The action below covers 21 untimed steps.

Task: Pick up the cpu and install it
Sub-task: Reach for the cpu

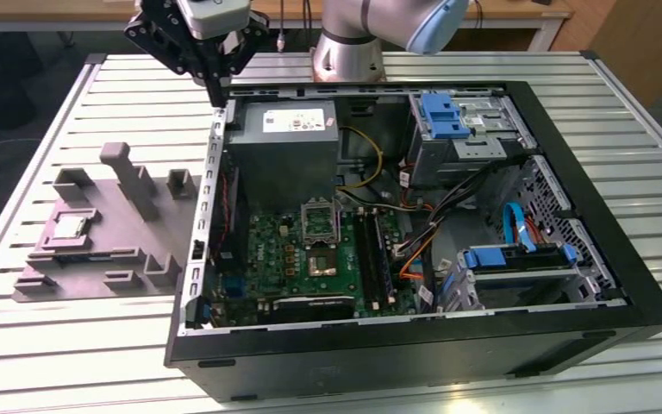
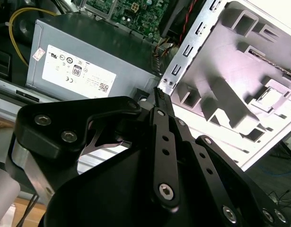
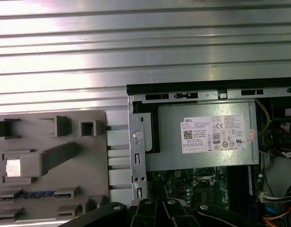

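Starting at the exterior view's left, you have a grey moulded holder (image 1: 113,235) lying on the slatted metal worktop (image 1: 66,345). The cpu (image 1: 70,226) sits flat in a square pocket of that holder, with nothing touching it. Moving right, your end effector (image 1: 216,84) hangs above the far corner of the open computer case (image 1: 423,345), well apart from the cpu. In the second wrist view its fingers (image 2: 160,118) meet at the tip, closed on nothing. Just beside that corner, inside the case, lies the grey power supply (image 1: 285,138) with its white label. Below it on the green motherboard (image 1: 279,250) is the metal-framed socket (image 1: 320,217). Farther right you see bundled cables (image 1: 446,216) and the blue-tabbed drive bays (image 1: 441,116).
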### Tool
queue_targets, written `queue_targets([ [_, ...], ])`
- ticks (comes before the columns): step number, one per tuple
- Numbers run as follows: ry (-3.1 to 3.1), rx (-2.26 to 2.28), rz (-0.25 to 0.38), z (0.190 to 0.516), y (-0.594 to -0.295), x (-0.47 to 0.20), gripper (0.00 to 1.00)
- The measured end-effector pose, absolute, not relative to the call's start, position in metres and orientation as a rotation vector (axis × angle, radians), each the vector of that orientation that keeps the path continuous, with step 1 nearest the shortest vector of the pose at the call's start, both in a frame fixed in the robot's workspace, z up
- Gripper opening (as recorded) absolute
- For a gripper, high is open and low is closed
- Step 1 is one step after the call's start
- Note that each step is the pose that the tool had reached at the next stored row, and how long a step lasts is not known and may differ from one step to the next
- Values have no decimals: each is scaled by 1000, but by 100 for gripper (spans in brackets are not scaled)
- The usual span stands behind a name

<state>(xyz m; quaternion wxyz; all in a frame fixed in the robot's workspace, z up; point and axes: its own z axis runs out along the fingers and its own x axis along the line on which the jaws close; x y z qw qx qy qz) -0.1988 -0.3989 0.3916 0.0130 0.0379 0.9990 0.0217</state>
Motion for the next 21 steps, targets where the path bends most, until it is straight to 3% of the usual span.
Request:
queue_targets([
  [21,3113,118,68,392,-399,-206,11],
])
